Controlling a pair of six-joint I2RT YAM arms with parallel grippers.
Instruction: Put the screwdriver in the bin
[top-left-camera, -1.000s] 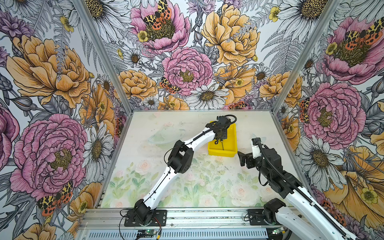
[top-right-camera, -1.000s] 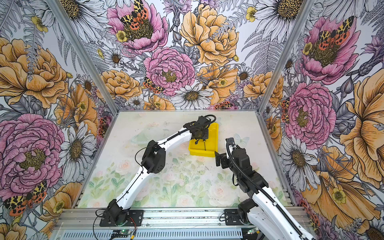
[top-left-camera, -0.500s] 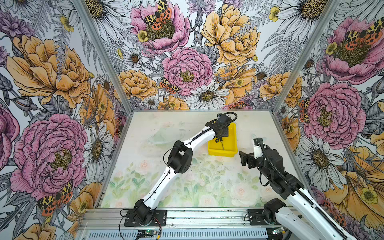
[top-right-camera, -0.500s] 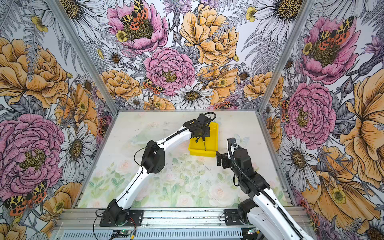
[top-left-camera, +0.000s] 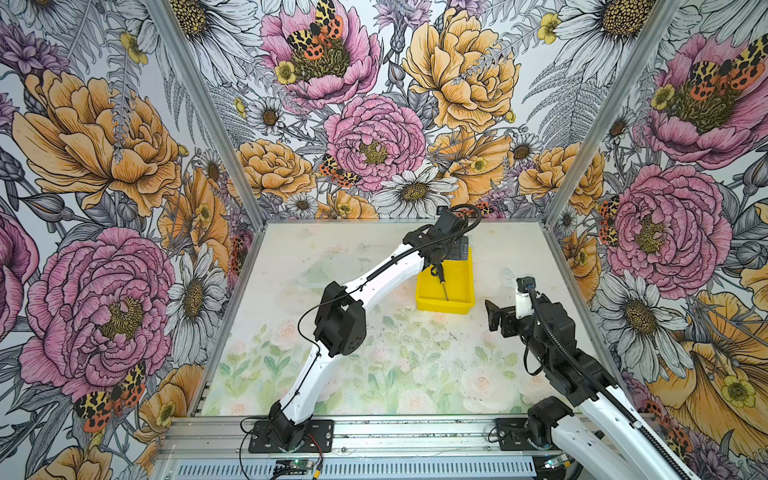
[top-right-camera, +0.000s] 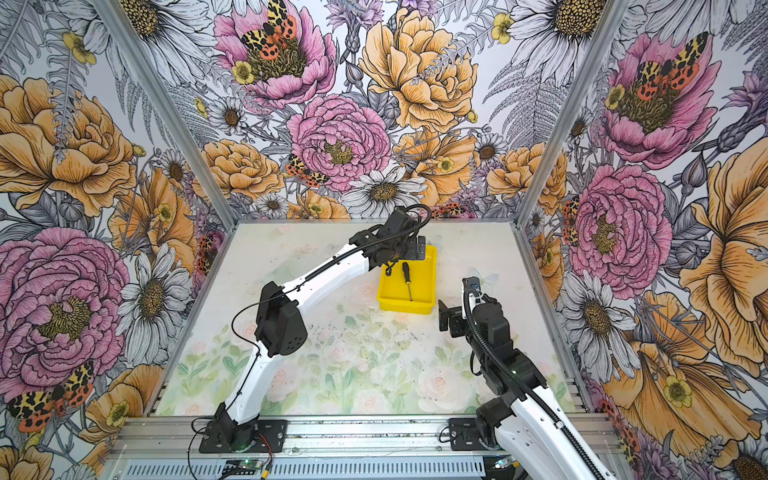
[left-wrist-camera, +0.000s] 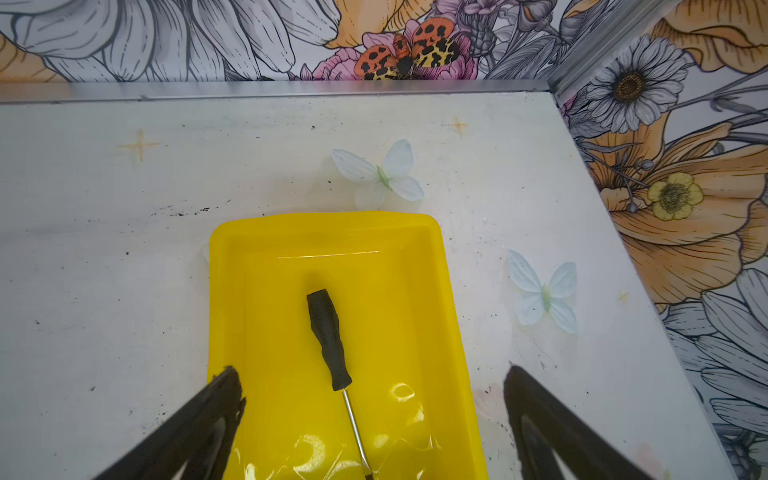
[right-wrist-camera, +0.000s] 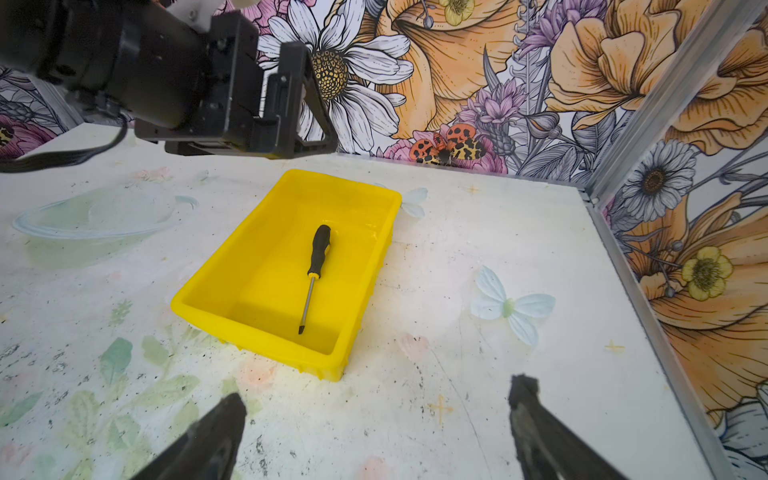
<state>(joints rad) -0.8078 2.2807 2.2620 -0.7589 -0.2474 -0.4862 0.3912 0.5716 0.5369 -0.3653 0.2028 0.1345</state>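
Note:
The screwdriver (left-wrist-camera: 328, 340), black-handled with a thin metal shaft, lies flat on the floor of the yellow bin (left-wrist-camera: 224, 291), free of any finger. Both top views show it there (top-left-camera: 440, 280) (top-right-camera: 407, 276), inside the bin (top-left-camera: 444, 307) (top-right-camera: 405, 306). My left gripper (left-wrist-camera: 372, 374) hovers over the bin's far end (top-left-camera: 448, 251), open, its fingers wide apart. My right gripper (right-wrist-camera: 380, 392) is open and empty above bare table, near the bin's front right corner (top-left-camera: 496, 316). The right wrist view shows the screwdriver (right-wrist-camera: 318, 253) lengthwise in the bin (right-wrist-camera: 249, 332).
The bin sits near the back right of the table, with the back wall rail (left-wrist-camera: 291, 89) and right side rail (right-wrist-camera: 623, 257) close by. A faint clear dish shape (right-wrist-camera: 95, 216) lies left of the bin. Butterflies (right-wrist-camera: 509, 307) are printed on the tabletop.
My left gripper has opened and let go of the screwdriver, which hung from it over the bin and now lies in the bin. The right arm has drawn slightly away to the right.

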